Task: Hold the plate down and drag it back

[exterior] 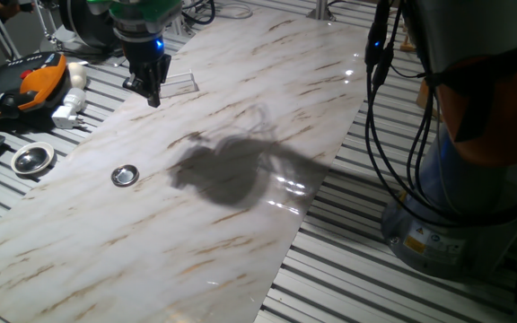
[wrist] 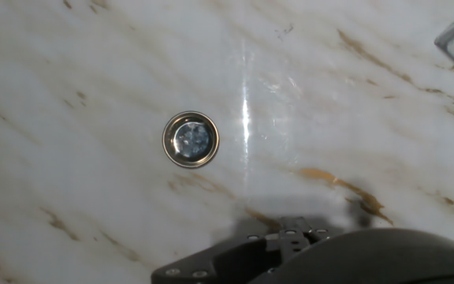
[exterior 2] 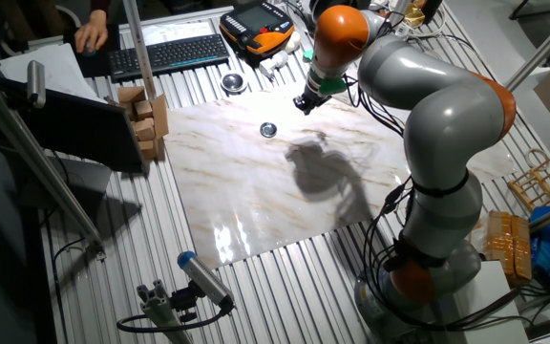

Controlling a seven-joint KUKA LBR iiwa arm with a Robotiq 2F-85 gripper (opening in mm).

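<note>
The plate (exterior: 125, 175) is a small shiny silver disc with a raised rim and darker centre, lying flat on the marble board (exterior: 240, 224). It also shows in the other fixed view (exterior 2: 268, 129) and left of centre in the hand view (wrist: 191, 139). My gripper (exterior: 153, 97) hangs in the air above the board's far left part, well apart from the plate and touching nothing. Its fingers look closed together and hold nothing. In the other fixed view the gripper (exterior 2: 304, 103) is to the right of the plate. In the hand view only the hand's dark body shows at the bottom edge.
A clear flat rectangular piece (exterior: 179, 85) lies on the board just behind the gripper. A larger round metal dish (exterior: 32, 159) sits on the slatted table left of the board. An orange-black pendant (exterior: 25, 85) and a white plug lie behind the dish, a keyboard further left. The arm's base (exterior 2: 428, 277) stands beside the board.
</note>
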